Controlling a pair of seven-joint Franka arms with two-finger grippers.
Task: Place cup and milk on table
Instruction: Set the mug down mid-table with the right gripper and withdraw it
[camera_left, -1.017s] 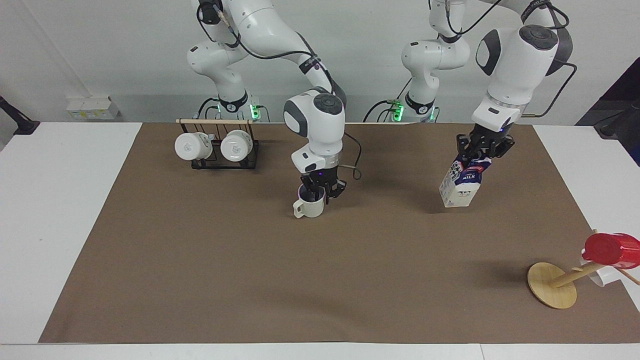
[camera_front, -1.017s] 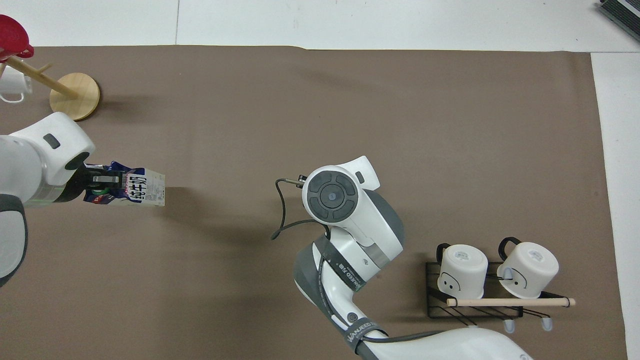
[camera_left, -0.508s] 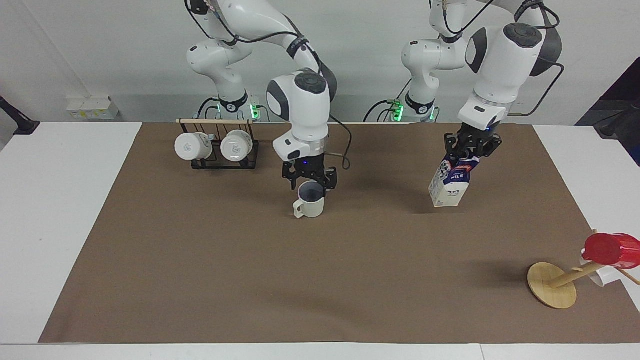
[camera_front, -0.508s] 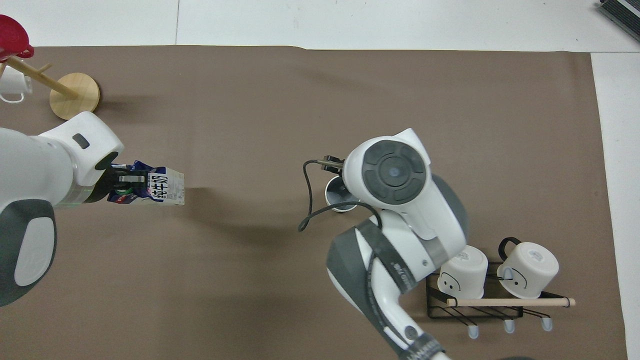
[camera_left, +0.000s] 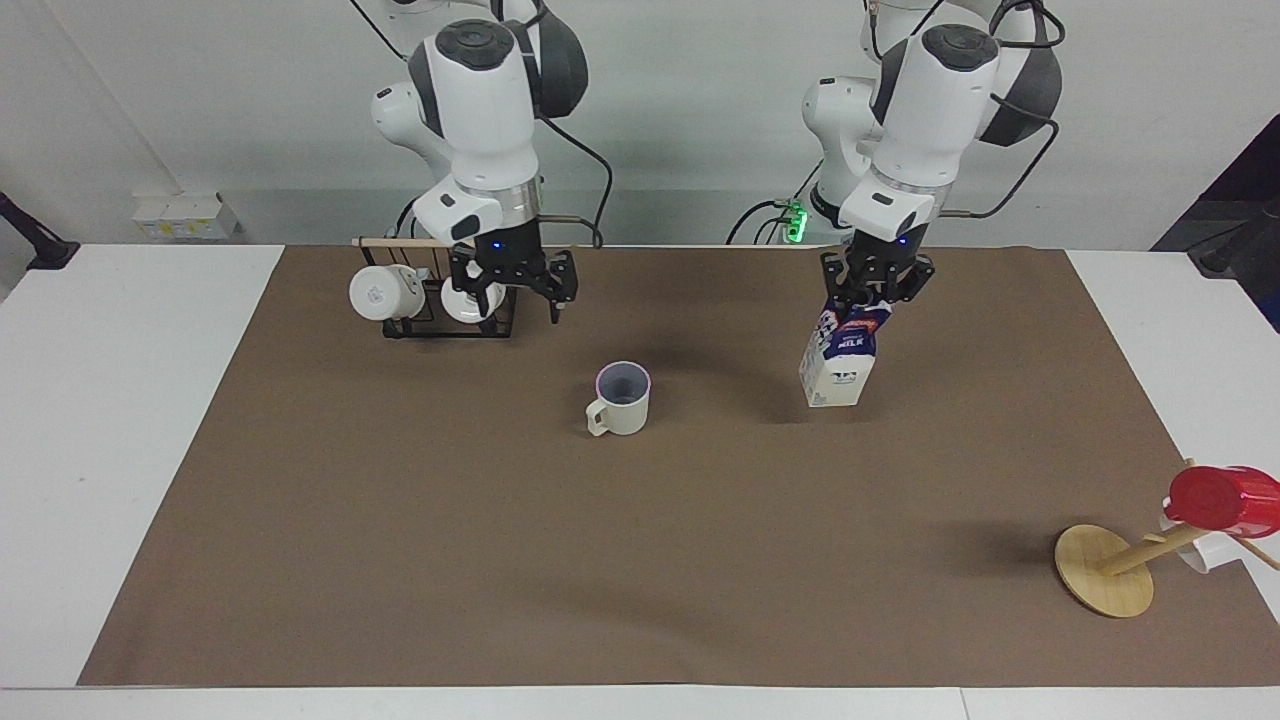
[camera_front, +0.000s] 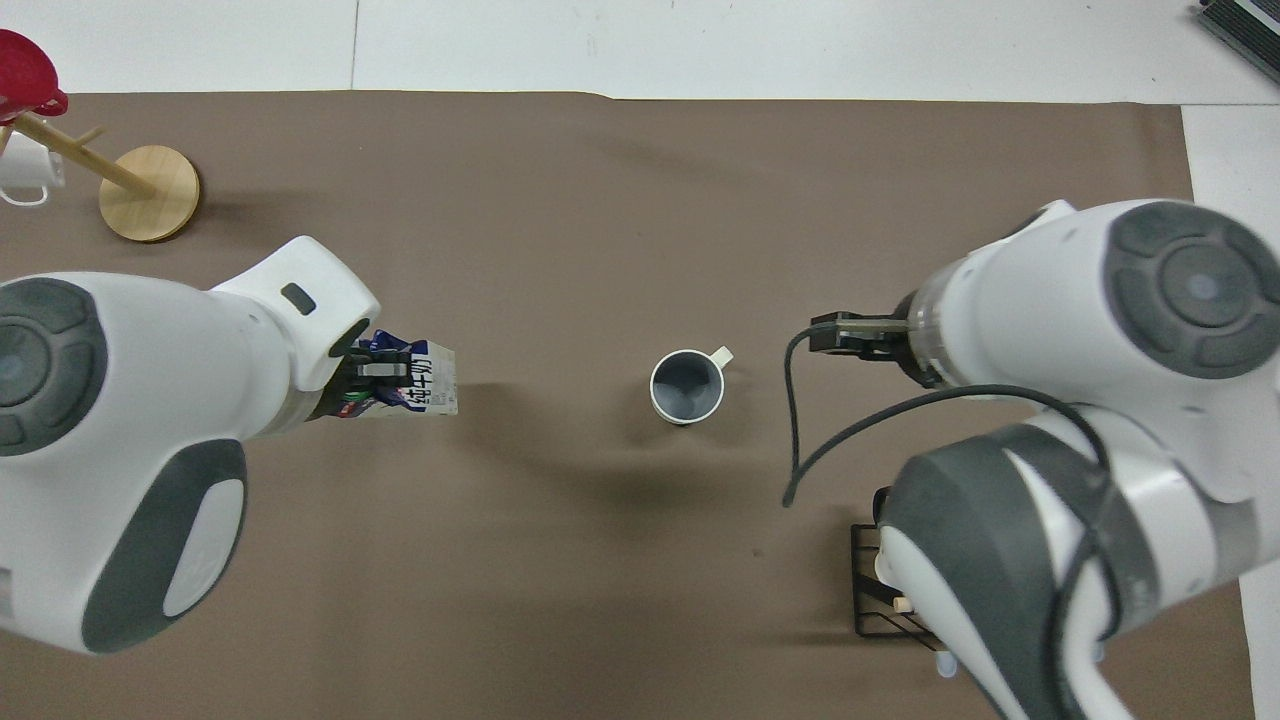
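Note:
The cup (camera_left: 620, 400) stands upright and alone on the brown sheet of the table (camera_left: 400, 560), handle toward the right arm's end; it also shows in the overhead view (camera_front: 686, 387). My right gripper (camera_left: 510, 285) is open and empty, raised over the sheet beside the mug rack, well clear of the cup. My left gripper (camera_left: 873, 290) is shut on the blue top of the milk (camera_left: 838, 362), which hangs slightly tilted with its bottom in the air above the sheet. The milk (camera_front: 425, 380) hangs beside the cup, toward the left arm's end.
A black wire rack (camera_left: 440, 310) with two white mugs stands near the right arm's base. A tilted wooden stand (camera_left: 1100, 572) carrying a red cup (camera_left: 1222, 498) sits at the left arm's end, far from the robots.
My right gripper has let go of the cup, risen and drawn back toward the mug rack. My left gripper has carried the milk toward the cup.

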